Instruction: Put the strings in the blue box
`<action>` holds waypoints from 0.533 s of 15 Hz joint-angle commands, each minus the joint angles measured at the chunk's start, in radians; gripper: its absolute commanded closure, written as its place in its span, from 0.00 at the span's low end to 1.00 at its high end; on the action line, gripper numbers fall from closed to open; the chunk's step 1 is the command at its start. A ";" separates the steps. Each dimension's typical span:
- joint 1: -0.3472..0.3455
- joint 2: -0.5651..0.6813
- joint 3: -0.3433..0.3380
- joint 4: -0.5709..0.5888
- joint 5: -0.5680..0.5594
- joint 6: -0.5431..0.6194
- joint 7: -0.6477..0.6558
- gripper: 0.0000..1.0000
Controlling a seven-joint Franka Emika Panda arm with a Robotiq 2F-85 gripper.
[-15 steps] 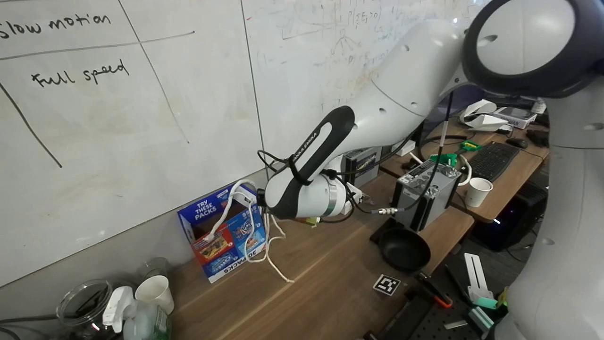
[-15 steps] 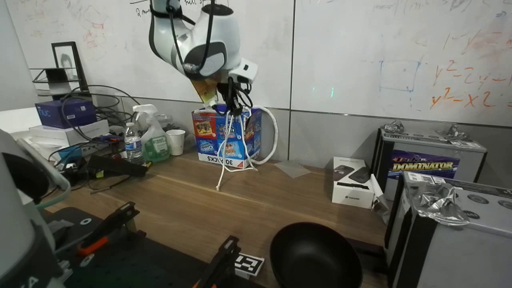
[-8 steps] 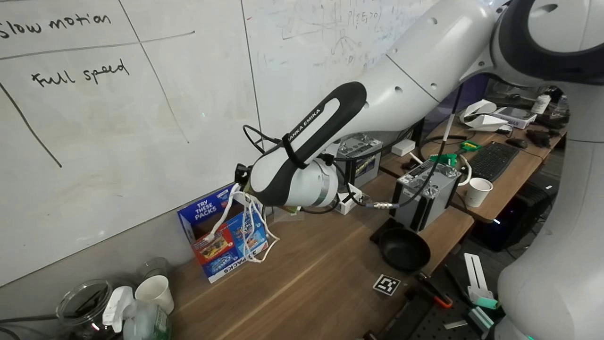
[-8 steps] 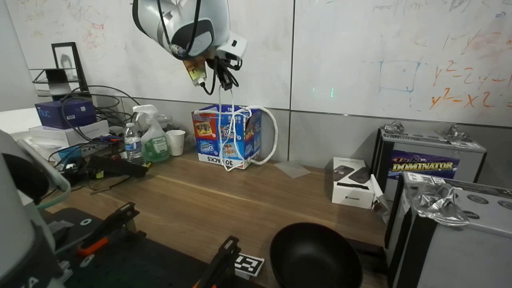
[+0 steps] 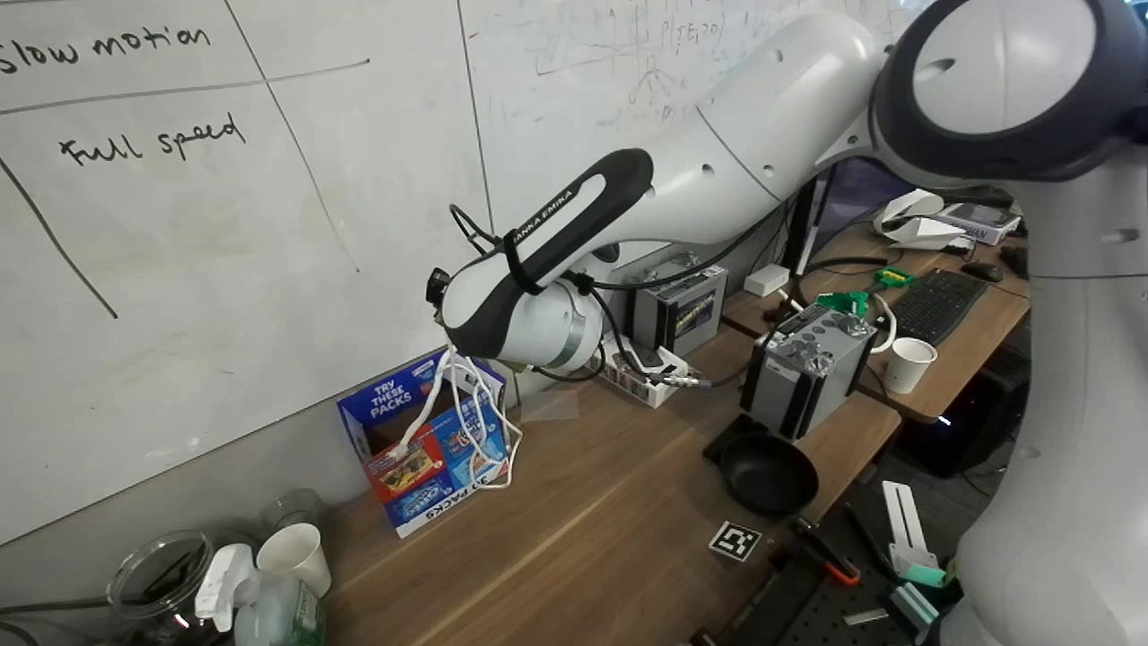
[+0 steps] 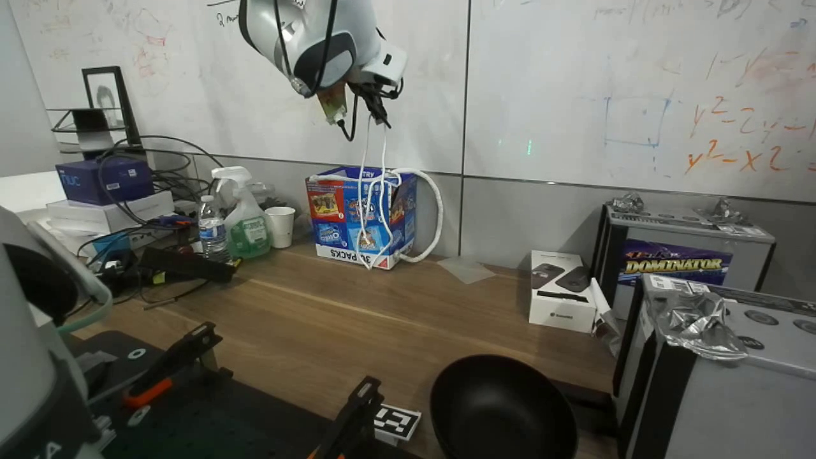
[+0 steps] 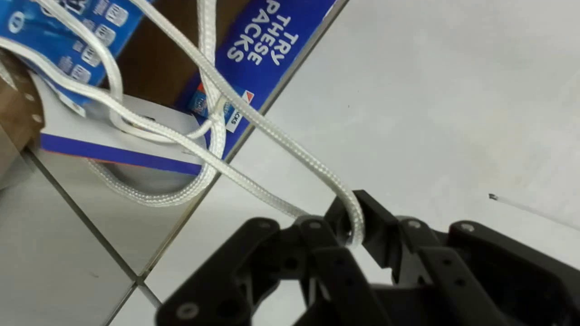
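The hand (image 7: 355, 222) is pinched on the strings (image 7: 226, 90), a strand folding over between its fingers (image 7: 378, 226), and in both exterior views it hangs above the box (image 6: 331, 233), which stands upright at the back edge of the bench (image 6: 287, 331). The coming move seems to turn on one thing: the mouth of the box lies below the hand, but the hanging strands drop steeply outside the front wall, their lowest bends near the box's bottom edge; whether they touch the bench I cannot tell. Those bends probably need lifting over the front rim and carrying inward, toward the bench's back edge, before any release; letting go from here would likely leave them draped outside. A thicker length lies across the mouth, and in an exterior view its loop (image 6: 440, 213) bulges past the end wall and comes down near the box's lower corner. Where the arm (image 5: 700, 193) covers the fingertips in an exterior view, that loop is hard to make out. Only the wrist view shows the pinch itself, with the loop passing beneath the box's white end flap; how much string lies inside the box I cannot tell.
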 commanded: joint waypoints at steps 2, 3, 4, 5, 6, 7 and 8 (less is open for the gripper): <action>0.081 0.168 -0.073 0.224 -0.027 -0.016 -0.016 0.96; 0.099 0.188 -0.091 0.253 -0.027 -0.025 -0.018 0.96; 0.107 0.214 -0.097 0.282 -0.030 -0.047 -0.018 0.96; 0.111 0.237 -0.098 0.305 -0.035 -0.065 -0.017 0.96; 0.125 0.258 -0.109 0.325 -0.033 -0.090 -0.019 0.96; 0.137 0.276 -0.119 0.345 -0.032 -0.115 -0.021 0.96; 0.148 0.298 -0.128 0.366 -0.032 -0.145 -0.022 0.96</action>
